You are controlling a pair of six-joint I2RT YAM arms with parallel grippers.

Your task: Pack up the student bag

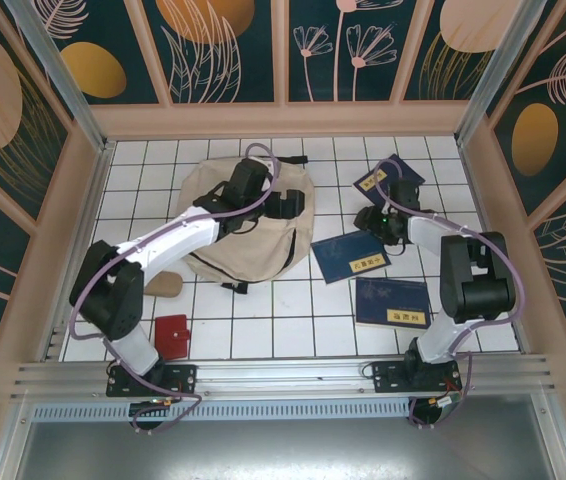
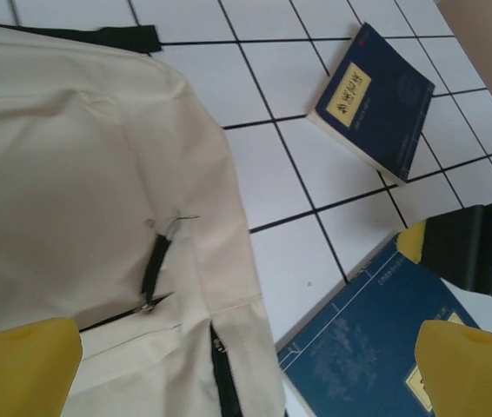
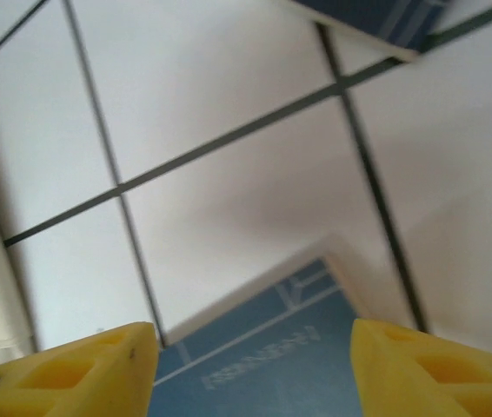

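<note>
The student bag (image 1: 238, 235) lies flat on the white tiles, beige with black zippers (image 2: 152, 265). My left gripper (image 1: 285, 205) hovers over the bag's right edge, open, nothing between its yellow fingers (image 2: 22, 365); its wrist view shows the bag (image 2: 72, 156) to the left. My right gripper (image 1: 371, 222) is open and low over the top corner of the middle navy book (image 1: 351, 257). That book's corner (image 3: 272, 365) lies between the right yellow fingers (image 3: 68, 369), untouched.
A second navy book (image 1: 388, 180) lies at the back right, a third (image 1: 393, 302) near the front right. A small red flat item (image 1: 172, 335) and a tan piece (image 1: 163, 285) lie front left. Wooden walls ring the table.
</note>
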